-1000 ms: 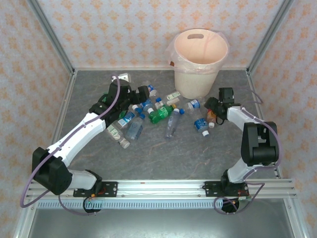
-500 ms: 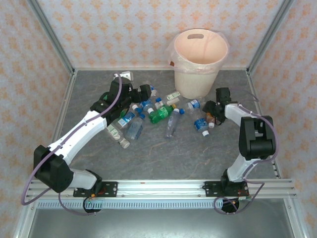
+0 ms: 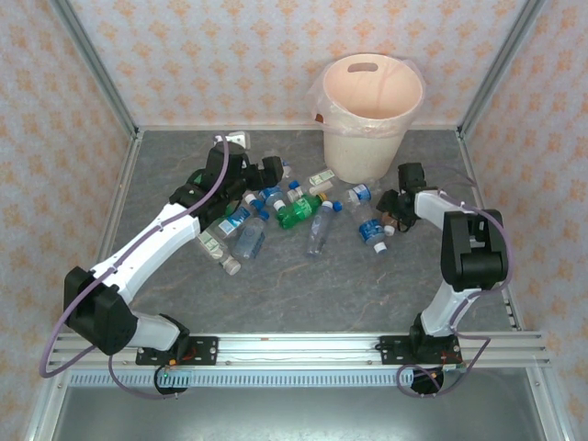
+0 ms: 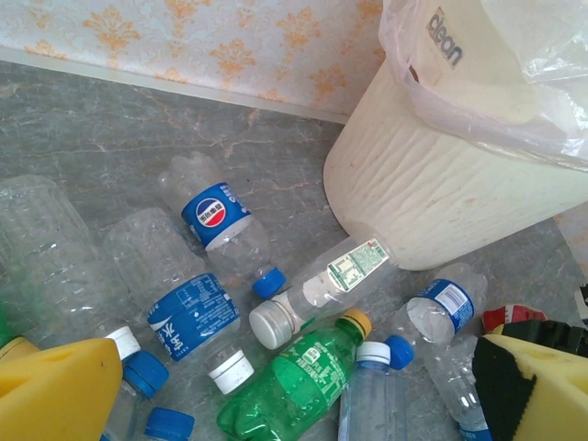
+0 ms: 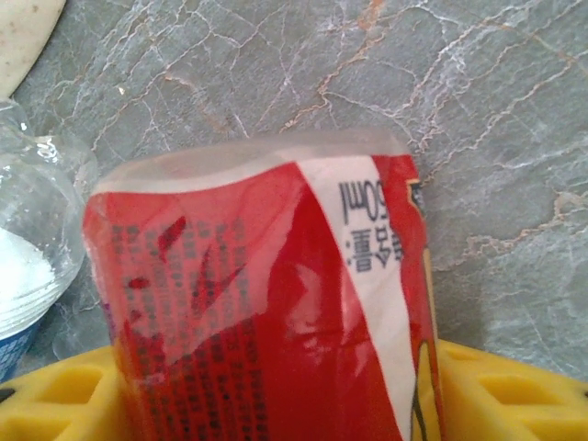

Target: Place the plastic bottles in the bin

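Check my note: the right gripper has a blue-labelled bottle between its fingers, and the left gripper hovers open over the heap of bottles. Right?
One error: the bottle that the right gripper has between its fingers carries a red label, not blue; the right wrist view shows it. The left gripper does hover open over the heap of bottles.

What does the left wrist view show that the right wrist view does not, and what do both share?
Left wrist view, not the right: the bag liner on the bin, the wallpapered wall, a green bottle with a yellow cap, several clear bottles. Right wrist view, not the left: the print on a red-labelled bottle, close up, pinched between the fingers of the right gripper. Both: the grey marbled table, yellow fingers at the bottom edge, a blue-labelled clear bottle.
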`<action>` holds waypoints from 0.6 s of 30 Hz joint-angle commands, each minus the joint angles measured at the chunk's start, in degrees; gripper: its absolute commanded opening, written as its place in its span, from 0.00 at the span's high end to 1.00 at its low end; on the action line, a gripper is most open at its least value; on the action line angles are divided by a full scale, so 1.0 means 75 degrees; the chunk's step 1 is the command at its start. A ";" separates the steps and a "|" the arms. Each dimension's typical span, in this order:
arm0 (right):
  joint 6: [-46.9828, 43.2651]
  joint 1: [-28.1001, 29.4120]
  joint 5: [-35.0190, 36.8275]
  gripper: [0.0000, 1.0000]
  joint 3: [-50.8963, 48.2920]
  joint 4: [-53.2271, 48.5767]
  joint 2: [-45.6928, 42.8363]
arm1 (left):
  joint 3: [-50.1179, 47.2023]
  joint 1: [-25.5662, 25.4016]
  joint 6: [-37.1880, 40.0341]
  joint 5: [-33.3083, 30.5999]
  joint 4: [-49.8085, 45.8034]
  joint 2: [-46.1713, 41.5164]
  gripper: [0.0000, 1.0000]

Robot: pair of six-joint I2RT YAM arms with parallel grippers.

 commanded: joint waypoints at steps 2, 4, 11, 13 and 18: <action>0.0025 0.0068 0.0423 0.39 0.0204 -0.0184 -0.0229 | 0.0337 -0.0050 0.0159 0.0050 -0.0176 0.0094 0.01; 0.0085 0.0068 0.0558 0.39 0.0203 -0.0212 -0.0395 | 0.0378 -0.0053 0.0139 0.0050 -0.0153 0.0082 0.01; 0.0327 0.0068 0.1015 0.39 0.0282 -0.0328 -0.1155 | 0.0580 -0.0049 0.0089 0.0097 -0.0039 0.0066 0.01; 0.0383 0.0068 0.1160 0.39 0.0320 -0.0317 -0.1540 | 0.0635 -0.0058 0.0040 0.0110 0.0009 0.0048 0.01; 0.0454 0.0069 0.1370 0.40 0.0618 -0.0242 -0.2548 | 0.0722 -0.0050 -0.0066 0.0179 0.0196 -0.0038 0.01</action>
